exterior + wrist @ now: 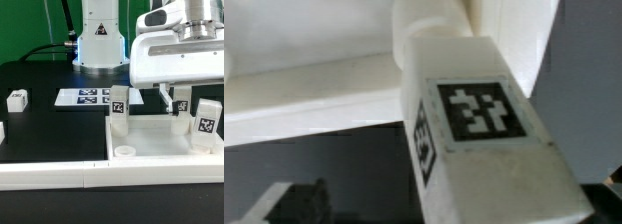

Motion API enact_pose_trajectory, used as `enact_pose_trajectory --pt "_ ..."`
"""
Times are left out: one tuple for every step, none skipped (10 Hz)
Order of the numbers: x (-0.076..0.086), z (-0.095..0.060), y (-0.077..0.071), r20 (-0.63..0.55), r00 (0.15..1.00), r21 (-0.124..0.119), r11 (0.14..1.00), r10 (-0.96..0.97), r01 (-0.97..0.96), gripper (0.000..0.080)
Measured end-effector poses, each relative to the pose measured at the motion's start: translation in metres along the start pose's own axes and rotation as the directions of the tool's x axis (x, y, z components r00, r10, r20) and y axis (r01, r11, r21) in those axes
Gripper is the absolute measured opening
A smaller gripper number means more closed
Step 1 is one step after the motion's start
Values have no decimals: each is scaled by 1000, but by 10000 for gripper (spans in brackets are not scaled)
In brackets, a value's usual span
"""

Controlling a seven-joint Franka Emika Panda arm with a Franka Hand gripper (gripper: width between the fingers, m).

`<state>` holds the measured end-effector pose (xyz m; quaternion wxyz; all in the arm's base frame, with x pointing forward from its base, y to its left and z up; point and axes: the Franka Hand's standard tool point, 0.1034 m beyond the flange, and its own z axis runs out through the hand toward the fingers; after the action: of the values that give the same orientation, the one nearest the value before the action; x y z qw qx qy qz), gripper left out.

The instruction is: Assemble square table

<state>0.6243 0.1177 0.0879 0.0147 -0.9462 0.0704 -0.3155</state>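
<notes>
The square table top (150,147) lies flat on the black table (50,130) at the exterior view's right, its near rim against the long white border rail (50,172). It is rigid moulded plastic, probably light for its bulk and smooth enough to slide if pushed. It is too wide for the fingers, so any hold would have to be on its raised rim. One round corner socket (124,151) shows empty.

Three tagged legs stand on the top: one at the far corner on the exterior view's left (119,110), one tilted toward the right (207,122), and one under the arm (181,106). Another leg (17,99) rests well apart on the table, near the marker board (90,97). The legs are stiff little blocks, light and slick. The flat opposite faces, partway up, look the safest place to pinch (a high grip could tip one).

The gripper (175,99) hangs around the leg under the arm, with one dark finger (166,97) just beside it. In the wrist view that leg (473,120) fills the frame, and the jaws seem spread wider than it, pinching nothing. Contact cannot be made out.
</notes>
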Motion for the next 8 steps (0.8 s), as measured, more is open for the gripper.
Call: enact_pose_trajectory --pt "0 0 0 0 1000 0 1000 0 0 649" --pt "0 0 0 0 1000 0 1000 0 0 649" --pt "0 0 0 0 1000 0 1000 0 0 649" --pt "-1 0 0 8 1000 0 1000 0 0 649" --pt "-5 1 -7 125 991 3 999 51 -52 649" --pt "4 0 -13 146 986 8 997 79 -81 649" --pt "7 2 -12 160 984 7 996 84 -86 649" --pt "0 6 -10 299 949 -2 995 99 -103 649"
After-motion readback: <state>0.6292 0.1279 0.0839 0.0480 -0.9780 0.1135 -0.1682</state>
